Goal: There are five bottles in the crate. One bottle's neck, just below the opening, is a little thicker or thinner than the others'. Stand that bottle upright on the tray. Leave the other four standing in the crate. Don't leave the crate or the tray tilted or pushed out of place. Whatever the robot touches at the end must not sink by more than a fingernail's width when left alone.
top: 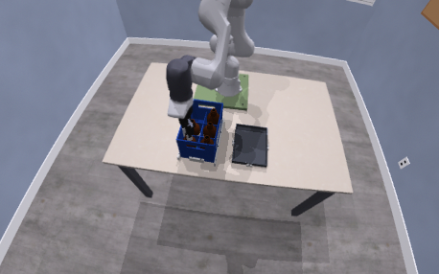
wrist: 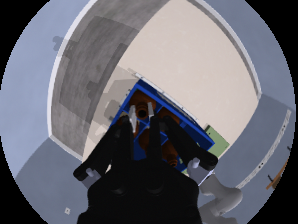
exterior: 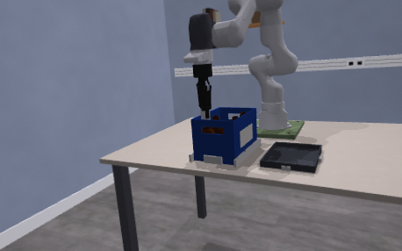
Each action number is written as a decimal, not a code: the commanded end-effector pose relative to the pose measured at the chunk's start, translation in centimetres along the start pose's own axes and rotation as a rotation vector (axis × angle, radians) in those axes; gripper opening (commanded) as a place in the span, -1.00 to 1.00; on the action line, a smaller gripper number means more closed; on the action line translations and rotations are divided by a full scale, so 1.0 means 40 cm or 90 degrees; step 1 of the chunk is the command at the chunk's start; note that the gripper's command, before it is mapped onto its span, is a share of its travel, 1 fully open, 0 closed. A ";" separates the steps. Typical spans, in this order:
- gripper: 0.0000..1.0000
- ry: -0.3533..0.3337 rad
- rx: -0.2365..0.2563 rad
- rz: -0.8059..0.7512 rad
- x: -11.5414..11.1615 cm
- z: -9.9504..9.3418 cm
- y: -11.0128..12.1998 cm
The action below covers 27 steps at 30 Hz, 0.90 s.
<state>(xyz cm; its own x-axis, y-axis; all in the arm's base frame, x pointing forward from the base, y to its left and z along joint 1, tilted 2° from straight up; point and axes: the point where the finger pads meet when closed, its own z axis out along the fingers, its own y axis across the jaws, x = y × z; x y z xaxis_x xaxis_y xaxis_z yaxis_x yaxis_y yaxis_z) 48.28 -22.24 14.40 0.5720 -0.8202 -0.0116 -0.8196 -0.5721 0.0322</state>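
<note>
The blue crate [top: 197,153] [exterior: 212,147] [wrist: 206,142] stands upright and holds brown bottles. My gripper [top: 189,135] [exterior: 204,115] [wrist: 142,109] points down into its front left compartment and is shut on the neck of the bottle [wrist: 142,114] there. That bottle is upright in the crate. Behind it stands a second bottle [top: 195,127]. The right column holds a back bottle [top: 213,116], a middle bottle [top: 209,129] and a front bottle [top: 207,139]. Neck thickness differences are too small to tell. The dark tray [top: 253,148] [exterior: 290,155] lies flat right of the crate, with no bottle on it.
The crate's back left compartment looks empty. Pale clips [top: 196,159] [exterior: 212,159] sit along the crate's base. The robot's green base plate [top: 242,98] [exterior: 291,129] is behind the crate. The table's front edge [exterior: 175,171] runs close in front of the crate and tray.
</note>
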 end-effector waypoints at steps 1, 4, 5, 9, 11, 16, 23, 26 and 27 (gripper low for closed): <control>-0.80 -0.001 0.001 -0.003 0.001 0.004 0.001; -0.80 -0.001 0.001 -0.003 0.001 0.004 0.001; -0.80 -0.001 0.001 -0.003 0.001 0.004 0.001; -0.80 -0.001 0.001 -0.003 0.001 0.004 0.001; -0.80 -0.001 0.001 -0.003 0.001 0.004 0.001; -0.80 -0.001 0.001 -0.003 0.001 0.004 0.001; -0.12 -0.001 0.001 -0.003 0.001 0.004 0.001; -0.12 -0.001 0.001 -0.003 0.001 0.004 0.001; -0.12 -0.001 0.001 -0.003 0.001 0.004 0.001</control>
<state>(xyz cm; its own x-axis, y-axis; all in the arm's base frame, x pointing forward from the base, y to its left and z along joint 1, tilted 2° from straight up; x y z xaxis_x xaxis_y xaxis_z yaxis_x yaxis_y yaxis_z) 48.27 -22.23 14.37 0.5720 -0.8202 -0.0120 -0.8196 -0.5721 0.0325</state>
